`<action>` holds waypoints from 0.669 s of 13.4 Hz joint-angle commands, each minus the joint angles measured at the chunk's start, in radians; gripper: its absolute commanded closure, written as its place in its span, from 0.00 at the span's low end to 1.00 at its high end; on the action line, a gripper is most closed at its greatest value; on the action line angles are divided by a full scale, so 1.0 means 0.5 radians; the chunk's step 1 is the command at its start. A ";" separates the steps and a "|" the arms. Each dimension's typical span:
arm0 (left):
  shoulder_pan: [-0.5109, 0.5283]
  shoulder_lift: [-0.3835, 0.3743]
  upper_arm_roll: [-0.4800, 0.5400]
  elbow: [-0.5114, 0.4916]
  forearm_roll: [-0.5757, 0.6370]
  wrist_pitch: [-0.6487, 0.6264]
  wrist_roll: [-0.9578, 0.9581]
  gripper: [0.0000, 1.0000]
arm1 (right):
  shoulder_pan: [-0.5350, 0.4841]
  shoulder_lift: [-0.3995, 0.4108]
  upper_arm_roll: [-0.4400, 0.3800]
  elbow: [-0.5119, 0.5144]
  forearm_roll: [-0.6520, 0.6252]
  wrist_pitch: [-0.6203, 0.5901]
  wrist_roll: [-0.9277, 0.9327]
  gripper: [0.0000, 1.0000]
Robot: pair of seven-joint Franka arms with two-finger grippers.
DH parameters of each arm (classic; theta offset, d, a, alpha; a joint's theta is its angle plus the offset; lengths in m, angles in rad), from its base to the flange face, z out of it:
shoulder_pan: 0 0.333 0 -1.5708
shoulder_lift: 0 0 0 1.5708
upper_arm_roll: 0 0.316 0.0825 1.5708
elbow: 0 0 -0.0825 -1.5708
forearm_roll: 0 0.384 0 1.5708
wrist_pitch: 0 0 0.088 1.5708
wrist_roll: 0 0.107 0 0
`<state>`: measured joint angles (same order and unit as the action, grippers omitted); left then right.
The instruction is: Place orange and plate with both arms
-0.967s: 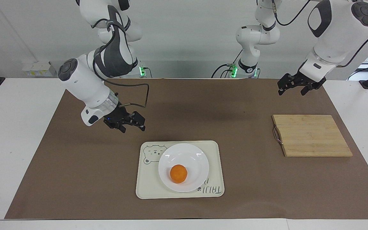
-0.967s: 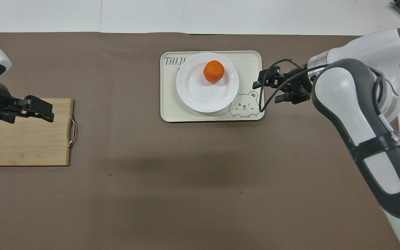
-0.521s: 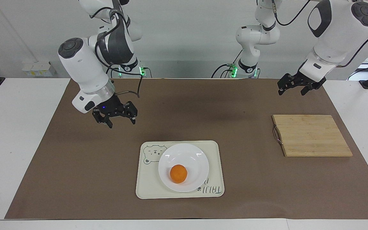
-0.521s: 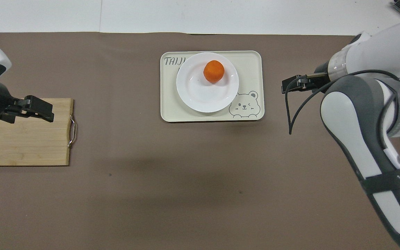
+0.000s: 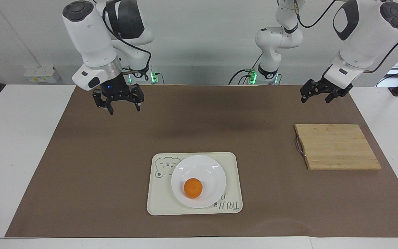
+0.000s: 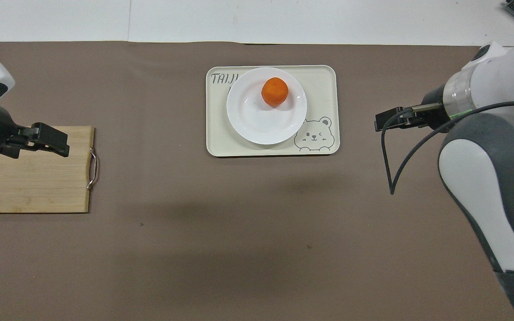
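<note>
The orange [image 5: 193, 188] sits in the white plate [image 5: 202, 167], which rests on the cream bear tray [image 5: 157, 204]. In the overhead view the orange [image 6: 275, 91] lies in the part of the plate [image 6: 257, 125] farther from the robots. My right gripper [image 5: 124, 110] is open and empty, raised over the brown mat toward the right arm's end, well apart from the tray; it also shows in the overhead view [image 6: 379, 125]. My left gripper [image 5: 314, 100] is open and empty, waiting in the air over the wooden board [image 6: 29, 187]; it also shows in the overhead view [image 6: 63, 149].
The cream tray [image 6: 324, 80] lies mid-table on a brown mat [image 5: 92, 180]. The wooden cutting board [image 5: 337, 147] with a metal handle [image 5: 300, 146] lies toward the left arm's end. White table surface [image 5: 12, 155] borders the mat.
My right gripper has pulled back from beside the tray, risen and swung toward the robots and its own end of the table. The left arm, plate and orange have not moved.
</note>
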<state>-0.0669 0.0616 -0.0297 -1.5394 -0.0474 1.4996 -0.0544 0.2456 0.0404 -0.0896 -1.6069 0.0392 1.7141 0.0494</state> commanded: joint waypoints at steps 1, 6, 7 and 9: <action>0.020 -0.034 -0.014 -0.029 0.021 -0.014 0.008 0.00 | 0.000 -0.130 0.010 -0.029 -0.063 -0.123 -0.037 0.00; 0.020 -0.034 -0.014 -0.029 0.021 -0.014 0.008 0.00 | -0.003 -0.148 0.004 0.020 -0.020 -0.219 -0.188 0.00; 0.020 -0.034 -0.014 -0.029 0.021 -0.014 0.008 0.00 | -0.031 -0.148 -0.002 0.020 -0.020 -0.225 -0.188 0.00; 0.020 -0.034 -0.014 -0.029 0.021 -0.014 0.008 0.00 | -0.135 -0.139 -0.023 0.020 -0.020 -0.222 -0.188 0.00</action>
<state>-0.0669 0.0616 -0.0297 -1.5394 -0.0474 1.4996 -0.0544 0.2326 -0.0299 -0.0985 -1.5959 0.0362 1.6115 -0.0133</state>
